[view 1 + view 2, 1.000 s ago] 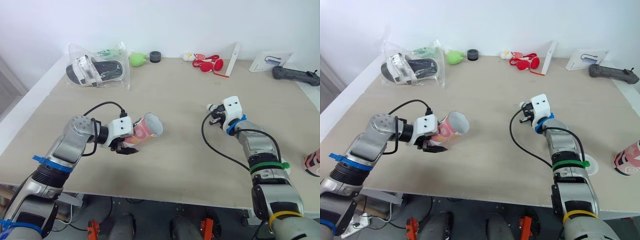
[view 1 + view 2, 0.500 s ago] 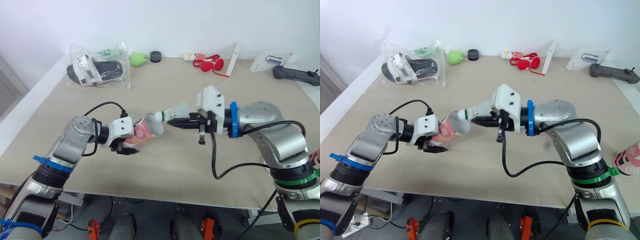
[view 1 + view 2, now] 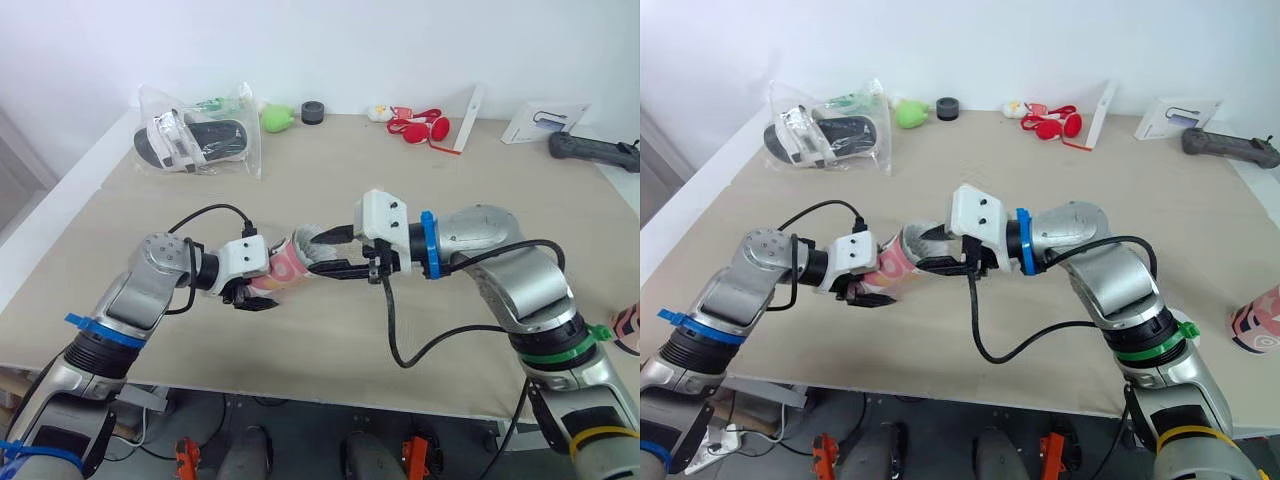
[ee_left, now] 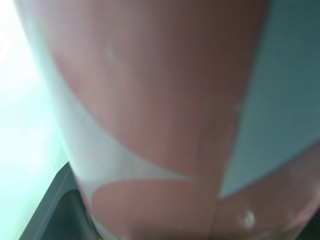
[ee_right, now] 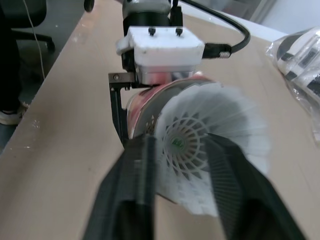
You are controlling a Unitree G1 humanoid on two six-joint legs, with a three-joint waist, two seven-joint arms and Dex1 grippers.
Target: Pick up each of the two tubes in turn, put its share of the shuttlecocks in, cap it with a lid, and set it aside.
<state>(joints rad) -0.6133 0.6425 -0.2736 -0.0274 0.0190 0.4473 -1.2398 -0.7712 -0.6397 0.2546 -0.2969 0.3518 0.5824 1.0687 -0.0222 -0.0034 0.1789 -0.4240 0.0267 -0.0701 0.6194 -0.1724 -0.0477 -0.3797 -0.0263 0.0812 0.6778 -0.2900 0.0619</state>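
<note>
Beige tabletop (image 3: 330, 180) against a white wall. Far left at the back: clear plastic bag (image 3: 197, 140) with sandals inside; beside it a green object (image 3: 277, 118) and a black ring (image 3: 312, 112). Left gripper (image 3: 262, 285) is clamped on the pink-and-white tube (image 3: 290, 262), held above the table near the front, roughly level, open mouth facing the robot's right. The left wrist view has the tube wall pressed close to the lens. Right gripper (image 3: 325, 253) meets the tube mouth, fingers spread open around a white shuttlecock (image 5: 210, 125). In the right wrist view the feather skirt faces the camera and the nose end points into the tube's rim; how far in it sits, cannot tell. Back centre-right: red item (image 3: 418, 127), then a white strip (image 3: 466, 115) and a white card (image 3: 545, 122). Black controller (image 3: 592, 150) at the far right. Second tube (image 3: 1258, 322) rests on the table's right edge, well apart from both grippers.
</note>
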